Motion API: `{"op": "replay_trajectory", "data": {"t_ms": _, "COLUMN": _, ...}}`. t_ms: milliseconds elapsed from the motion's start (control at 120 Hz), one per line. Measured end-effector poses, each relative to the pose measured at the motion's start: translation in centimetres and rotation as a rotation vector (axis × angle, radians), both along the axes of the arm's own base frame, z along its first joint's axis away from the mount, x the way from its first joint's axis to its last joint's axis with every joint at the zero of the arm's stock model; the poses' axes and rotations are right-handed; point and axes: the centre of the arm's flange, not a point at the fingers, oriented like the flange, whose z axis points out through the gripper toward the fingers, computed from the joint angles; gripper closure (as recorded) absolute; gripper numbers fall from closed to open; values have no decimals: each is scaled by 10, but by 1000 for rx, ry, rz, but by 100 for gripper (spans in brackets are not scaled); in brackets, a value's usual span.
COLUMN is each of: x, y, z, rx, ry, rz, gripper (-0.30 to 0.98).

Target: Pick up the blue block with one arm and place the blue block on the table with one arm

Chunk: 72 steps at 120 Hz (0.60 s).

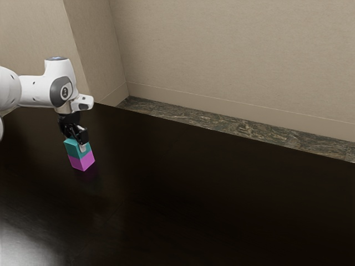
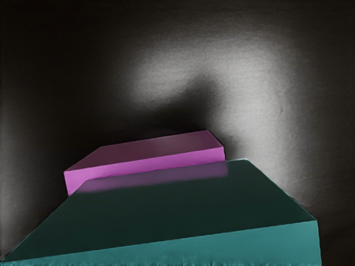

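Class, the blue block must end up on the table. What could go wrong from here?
Lifting the teal-blue rectangular block may drag the magenta rectangular block, which appears directly beneath it. The magenta block shows past the teal one's edge, so they look misaligned; a nudge from the black end effector could tip the upper block off.

indoors, exact sort of place unclear: beige walls point(image 1: 233, 55), matching baseboard point(image 1: 222, 106), marbled floor point(image 1: 238, 127), dark table point(image 1: 222, 194)
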Motion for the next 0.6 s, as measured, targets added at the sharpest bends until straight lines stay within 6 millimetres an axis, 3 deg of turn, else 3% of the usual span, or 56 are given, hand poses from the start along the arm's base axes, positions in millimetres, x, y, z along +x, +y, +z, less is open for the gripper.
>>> {"op": "replay_trajectory", "data": {"t_ms": 175, "x": 0, "y": 0, "z": 3, "rx": 0, "ry": -6, "rz": 3, "gripper": 27}}
{"op": "replay_trajectory", "data": {"t_ms": 317, "x": 4, "y": -10, "z": 19, "rx": 4, "ry": -30, "rz": -11, "gripper": 29}}
{"op": "replay_trajectory", "data": {"t_ms": 492, "x": 34, "y": -95, "z": 41, "rx": 2, "ry": -67, "rz": -142, "gripper": 28}}
{"op": "replay_trajectory", "data": {"t_ms": 600, "x": 40, "y": -122, "z": 46, "rx": -9, "ry": -75, "rz": -180, "gripper": 29}}
